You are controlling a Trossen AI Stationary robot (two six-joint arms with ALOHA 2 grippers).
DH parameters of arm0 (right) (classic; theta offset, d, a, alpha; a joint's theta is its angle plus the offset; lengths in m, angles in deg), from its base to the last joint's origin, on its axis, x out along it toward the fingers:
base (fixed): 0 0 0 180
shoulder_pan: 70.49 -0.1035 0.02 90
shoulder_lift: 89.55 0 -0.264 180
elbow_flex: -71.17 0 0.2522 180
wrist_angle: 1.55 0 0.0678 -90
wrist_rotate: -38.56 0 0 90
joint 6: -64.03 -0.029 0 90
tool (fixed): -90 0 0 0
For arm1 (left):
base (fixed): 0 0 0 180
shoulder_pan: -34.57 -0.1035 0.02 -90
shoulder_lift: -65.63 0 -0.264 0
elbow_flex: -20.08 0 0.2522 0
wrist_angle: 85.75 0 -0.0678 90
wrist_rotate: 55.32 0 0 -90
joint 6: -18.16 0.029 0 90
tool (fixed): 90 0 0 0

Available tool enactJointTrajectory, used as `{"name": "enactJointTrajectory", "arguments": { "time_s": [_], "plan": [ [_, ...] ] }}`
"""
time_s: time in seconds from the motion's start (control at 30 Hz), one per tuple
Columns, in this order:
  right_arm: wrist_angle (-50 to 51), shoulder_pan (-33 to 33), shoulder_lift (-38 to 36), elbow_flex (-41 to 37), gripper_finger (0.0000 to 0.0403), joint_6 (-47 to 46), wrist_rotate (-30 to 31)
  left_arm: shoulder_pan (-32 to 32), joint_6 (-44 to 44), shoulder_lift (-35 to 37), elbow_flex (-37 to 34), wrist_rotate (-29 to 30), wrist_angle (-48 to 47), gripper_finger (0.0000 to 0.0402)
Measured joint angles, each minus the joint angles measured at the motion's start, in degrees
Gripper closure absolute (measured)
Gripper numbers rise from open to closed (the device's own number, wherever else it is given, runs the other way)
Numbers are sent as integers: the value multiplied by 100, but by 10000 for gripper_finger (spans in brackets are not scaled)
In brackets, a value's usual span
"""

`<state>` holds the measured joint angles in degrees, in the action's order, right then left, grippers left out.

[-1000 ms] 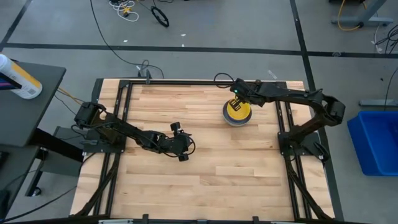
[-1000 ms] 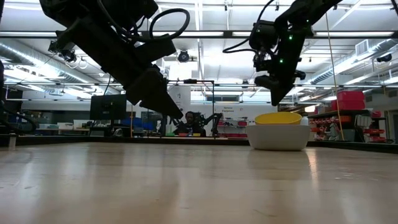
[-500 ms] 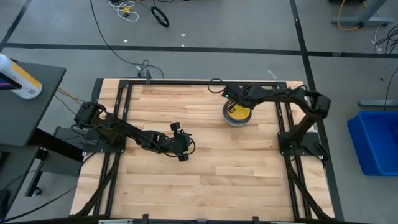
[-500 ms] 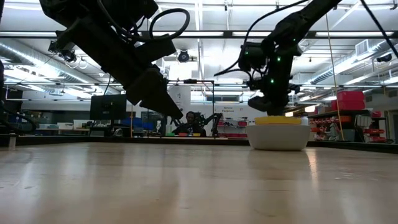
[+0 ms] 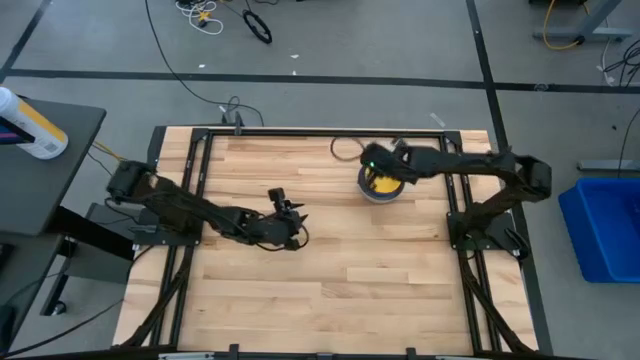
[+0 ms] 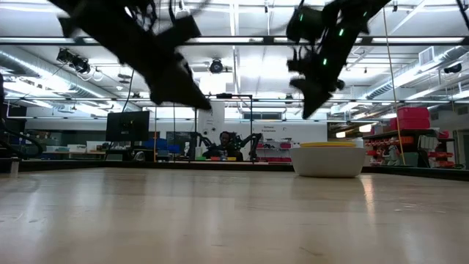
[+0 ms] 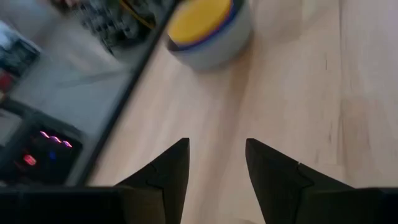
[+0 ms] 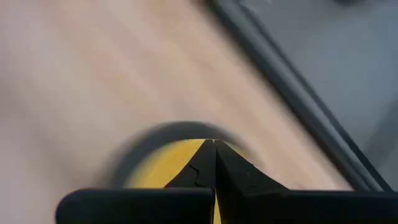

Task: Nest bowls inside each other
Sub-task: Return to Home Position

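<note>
Table [image 5: 330, 285] first, folks: one wooden top, and everything gets called from the bowl stack [image 5: 381, 185] sitting on it.

Two arms are in play. The right arm [image 5: 470, 165] reaches in over the bowl stack. The left arm [image 5: 190, 210] stretches toward it from the far side and stops well apart.

One stack, and every bowl I can see is in it. Counting colours: one grey bowl [image 7: 214, 53] outermost, one blue rim [image 7: 186, 43] peeking just inside, one yellow bowl [image 7: 199, 17] nested on top. That's three showing; whatever else sits between is hidden.

Two grippers. The right gripper [image 8: 214, 149] hovers just above the bowl stack, fingers pressed together tip to tip, holding nothing, and the low view shows clear air under it. The left gripper [image 7: 217, 144] hangs well apart from the bowl stack, fingers spread with bare wood between them, also empty.

Nesting looks finished, so my read is that only the trip home remains. Best play: raise the right gripper straight up off the bowl stack before any sideways swing, so those pinched tips can't clip the yellow rim and drag it askew. The left side has open room.
</note>
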<state>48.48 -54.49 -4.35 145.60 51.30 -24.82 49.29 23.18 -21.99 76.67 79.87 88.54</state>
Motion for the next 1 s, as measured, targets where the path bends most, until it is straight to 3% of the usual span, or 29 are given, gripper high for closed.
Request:
{"name": "enactJointTrajectory", "arguments": {
  "time_s": [0.13,0.23,0.4,0.5,0.6,0.73,0.83,0.9,1.0],
  "plan": [
    [-464,-986,-602,0,403,718,-1020,240,179,1104,0,212,-749,235],
    [-1027,-1751,-1120,0,401,802,-1355,478,-110,2192,0,94,-1667,235],
    [-1589,-2857,-1964,0,394,728,-1291,933,-971,3905,-3,-963,-2945,235],
    [-1737,-3397,-2321,0,394,639,-1185,1273,-1279,4647,-286,-1457,-3000,235],
    [-1504,-3757,-2617,2,393,491,-1167,1626,-1588,5281,-771,-1493,-3106,234],
    [-611,-4049,-3010,2,392,342,-1759,2037,-2029,6028,-1480,-1354,-3206,234],
    [-86,-4205,-3243,-18,392,-678,-2045,2293,-2201,6562,-1773,-1318,-3242,235],
    [-423,-4454,-3354,-175,390,-792,-1996,2389,-2390,6865,-1794,-1281,-3529,235],
    [-1164,-4885,-3595,-537,390,-121,-1998,2489,-2537,7148,-1797,-1127,-3625,235]
  ]
}}
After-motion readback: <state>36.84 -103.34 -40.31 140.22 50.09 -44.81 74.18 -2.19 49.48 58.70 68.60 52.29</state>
